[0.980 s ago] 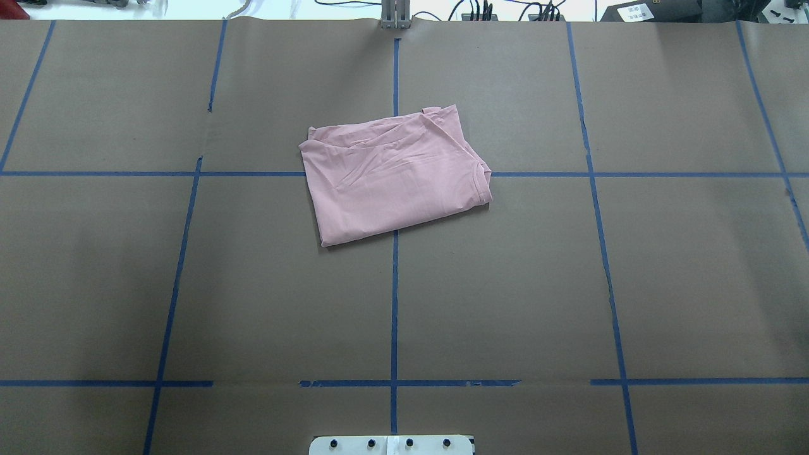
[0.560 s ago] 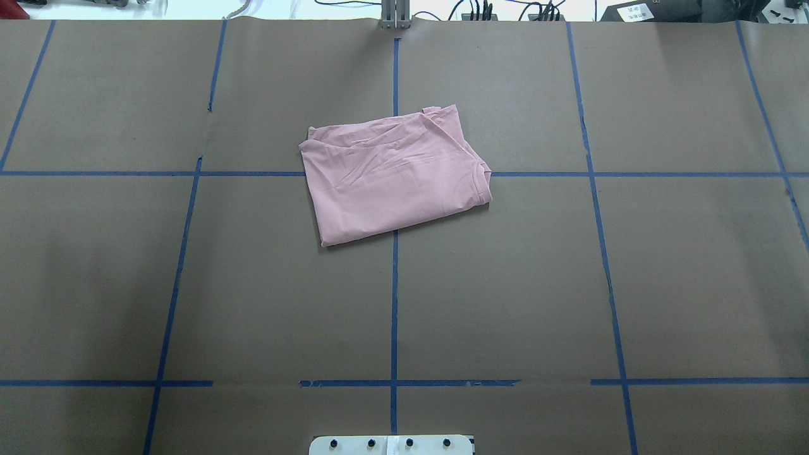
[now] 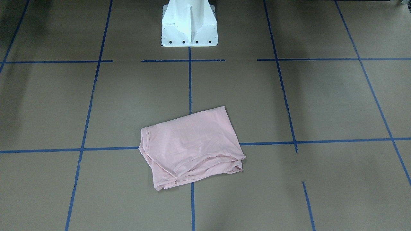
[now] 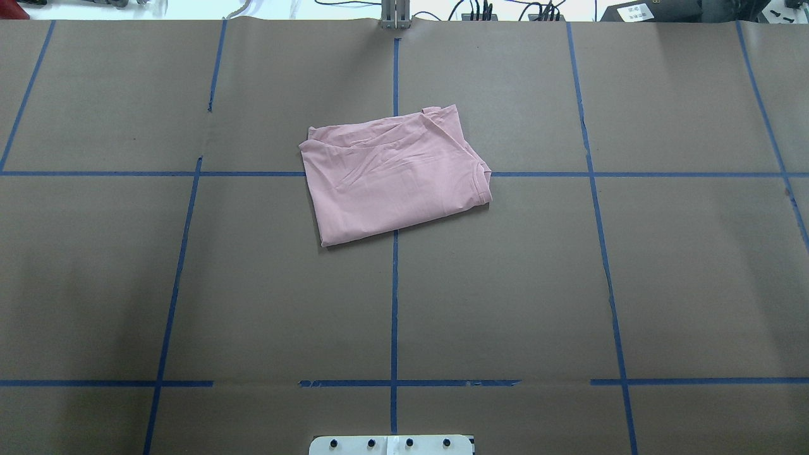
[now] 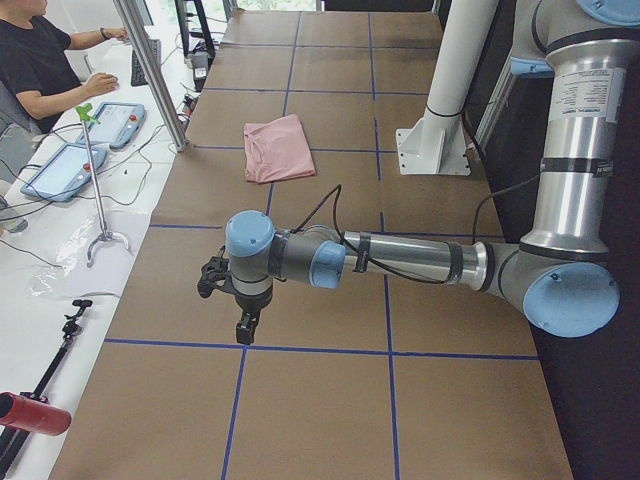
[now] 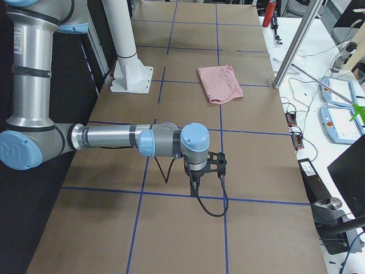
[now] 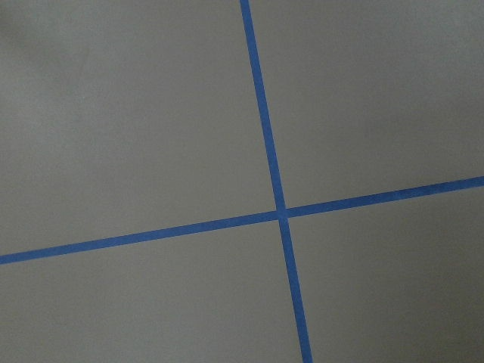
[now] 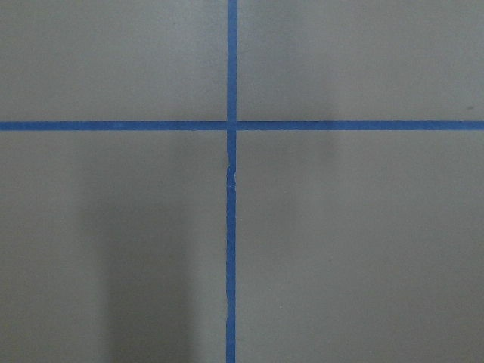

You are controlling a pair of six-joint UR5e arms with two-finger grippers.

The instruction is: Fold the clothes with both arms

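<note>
Pink folded T-shirt, inner layers hidden | left gripper, right gripper: unclear

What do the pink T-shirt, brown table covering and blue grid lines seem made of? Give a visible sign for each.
Pink T-shirt: soft matte knit fabric, probably cotton jersey; it wrinkles and lies in limp folded layers.
Table covering: matte brown paper, likely; sheet seams show and its far edge ripples.
Blue grid lines: thin tape, apparently; they have gaps and ragged ends.
</note>
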